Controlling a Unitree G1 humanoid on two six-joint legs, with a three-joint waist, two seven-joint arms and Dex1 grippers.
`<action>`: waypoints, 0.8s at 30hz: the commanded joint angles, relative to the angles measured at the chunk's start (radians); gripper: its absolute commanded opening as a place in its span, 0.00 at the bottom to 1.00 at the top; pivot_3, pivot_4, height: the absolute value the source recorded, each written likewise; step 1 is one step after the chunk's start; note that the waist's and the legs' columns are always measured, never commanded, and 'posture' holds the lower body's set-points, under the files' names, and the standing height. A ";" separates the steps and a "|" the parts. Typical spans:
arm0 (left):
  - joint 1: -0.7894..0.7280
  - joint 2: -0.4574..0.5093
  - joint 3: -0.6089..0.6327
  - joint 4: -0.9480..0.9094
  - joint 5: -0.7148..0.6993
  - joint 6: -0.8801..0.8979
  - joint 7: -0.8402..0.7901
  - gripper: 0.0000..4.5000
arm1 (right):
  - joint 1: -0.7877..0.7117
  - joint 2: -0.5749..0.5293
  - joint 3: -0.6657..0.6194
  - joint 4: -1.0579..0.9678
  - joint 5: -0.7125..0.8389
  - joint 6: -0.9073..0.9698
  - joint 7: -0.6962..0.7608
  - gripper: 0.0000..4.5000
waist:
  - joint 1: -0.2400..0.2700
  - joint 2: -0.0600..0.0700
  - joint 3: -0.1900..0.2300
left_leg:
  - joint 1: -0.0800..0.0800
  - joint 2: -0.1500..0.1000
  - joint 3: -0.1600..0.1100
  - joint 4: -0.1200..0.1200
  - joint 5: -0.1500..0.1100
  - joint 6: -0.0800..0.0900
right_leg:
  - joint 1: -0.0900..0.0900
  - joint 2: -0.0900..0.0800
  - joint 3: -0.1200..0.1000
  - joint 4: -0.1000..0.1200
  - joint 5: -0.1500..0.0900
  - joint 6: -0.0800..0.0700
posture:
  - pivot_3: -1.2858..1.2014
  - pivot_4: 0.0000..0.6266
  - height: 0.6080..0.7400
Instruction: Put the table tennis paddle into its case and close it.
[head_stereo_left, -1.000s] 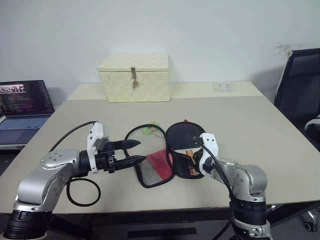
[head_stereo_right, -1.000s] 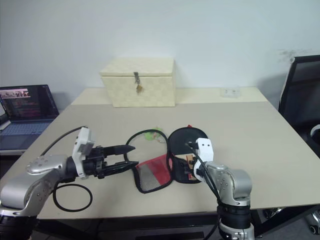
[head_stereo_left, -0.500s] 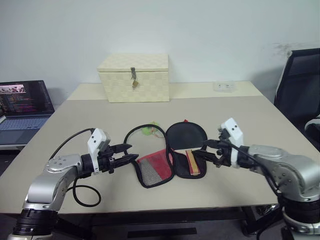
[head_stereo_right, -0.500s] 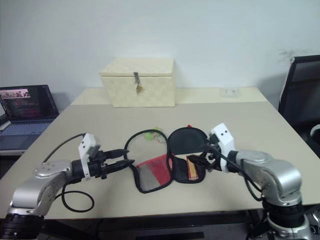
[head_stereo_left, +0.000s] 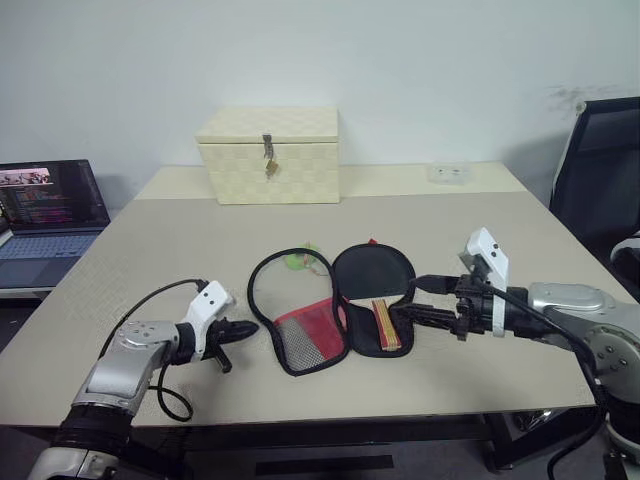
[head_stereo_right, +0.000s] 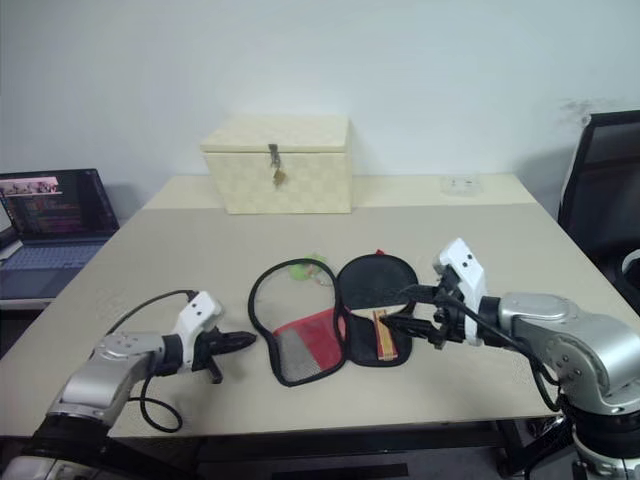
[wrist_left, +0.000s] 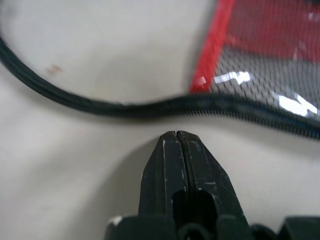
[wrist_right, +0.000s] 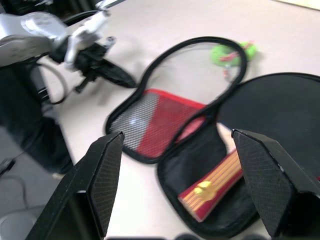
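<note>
Our left gripper (wrist_left: 176, 137), pinched shut on nothing, sits just short of the case (head_stereo_left: 315, 335) rim, its open flap. The right gripper (head_stereo_left: 415, 298) hovers spread and empty above the paddle (head_stereo_left: 375, 285), already in the case.

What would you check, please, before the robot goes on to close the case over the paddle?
1. Paddle lies inside the open half of the case: ok.
2. Handle fully within the case outline: ok.
3. Case flap lies open and flat on the table: ok.
4. Left gripper shut, holding nothing, just short of the case's zip edge: not ok for grasping.
5. Right gripper open above the paddle, clear of it: ok.
6. Green pull tab reachable: ok.
</note>
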 joint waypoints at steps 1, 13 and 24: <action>-0.014 0.026 0.000 -0.007 0.016 0.014 -0.013 0.01 | 0.005 -0.026 -0.031 -0.026 0.034 -0.025 0.009 0.84 | 0.000 0.000 0.000 | 0.000 0.000 0.000 0.000 0.000 0.000 | 0.000 0.000 0.000 0.000 0.000 0.000 | 0.52 0.24 1.00; -0.137 -0.163 -0.050 0.129 0.068 -0.075 0.055 0.01 | 0.014 -0.052 -0.003 -0.014 0.035 -0.064 -0.004 0.84 | 0.034 0.000 0.000 | -0.001 -0.001 -0.002 0.008 0.000 0.000 | 0.003 0.000 -0.003 0.001 0.000 0.003 | 0.52 0.24 1.00; -0.340 -0.256 -0.071 0.091 0.058 -0.098 0.036 0.01 | 0.034 -0.088 -0.025 -0.010 0.041 -0.077 -0.002 0.84 | 0.030 0.000 0.000 | -0.007 -0.002 -0.002 0.016 0.000 0.000 | 0.001 0.001 -0.002 0.000 0.004 0.008 | 0.52 0.24 1.00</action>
